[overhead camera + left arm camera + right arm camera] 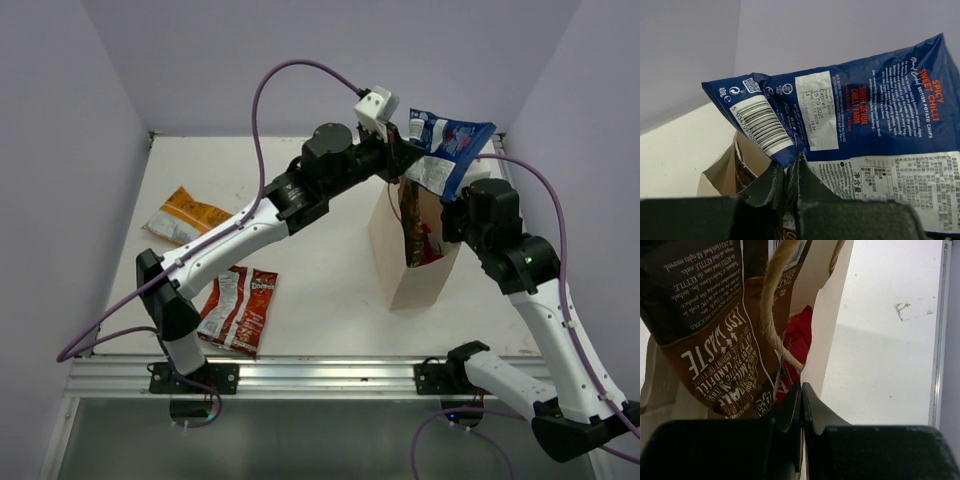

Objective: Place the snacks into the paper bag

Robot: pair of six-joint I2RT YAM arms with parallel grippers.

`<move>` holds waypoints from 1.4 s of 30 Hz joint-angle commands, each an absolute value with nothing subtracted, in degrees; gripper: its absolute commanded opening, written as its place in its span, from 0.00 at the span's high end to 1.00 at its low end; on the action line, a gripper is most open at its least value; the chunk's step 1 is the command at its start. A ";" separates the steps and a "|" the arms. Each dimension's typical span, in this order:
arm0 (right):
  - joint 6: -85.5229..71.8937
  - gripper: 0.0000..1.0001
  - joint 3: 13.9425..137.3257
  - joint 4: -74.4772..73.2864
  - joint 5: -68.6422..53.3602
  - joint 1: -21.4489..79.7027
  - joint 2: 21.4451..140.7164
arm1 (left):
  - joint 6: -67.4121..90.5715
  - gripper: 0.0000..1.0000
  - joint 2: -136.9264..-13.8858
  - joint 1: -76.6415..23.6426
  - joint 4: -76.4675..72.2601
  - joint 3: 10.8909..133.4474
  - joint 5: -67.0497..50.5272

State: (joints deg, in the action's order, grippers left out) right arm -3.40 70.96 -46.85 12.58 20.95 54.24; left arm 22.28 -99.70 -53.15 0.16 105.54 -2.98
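Red-orange packet [238,308]: lies flat on the desk [330,300], lower left of the top view, well apart from the bag.
Orange packet [185,217]: also flat and loose, farther back at the left.
Paper bag [425,275]: stands upright right of centre. A dark brown packet [415,225] sticks up out of its mouth, with something red beside it inside.
Right fingers [797,400]: pressed together on the bag's wall at the rim, just beside a loop handle [771,315].
Left fingers [801,167]: pinched narrow on one edge of the blue packet [865,125], which hangs tilted above the bag mouth, upper right of the top view.
Risk, jamming: the brown packet crowds the opening, so the wide blue one may catch on it or on the rim and slide off outside.
Risk, slipping: the hold is only on a thin foil edge and could give way early.
Risk, tipping: the bag is held on one side only, so a downward push could fold or topple it.
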 commanded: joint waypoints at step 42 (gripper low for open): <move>-3.08 0.97 72.07 -47.81 14.77 21.27 53.96 | 8.18 1.00 -114.70 -58.71 44.91 127.80 26.20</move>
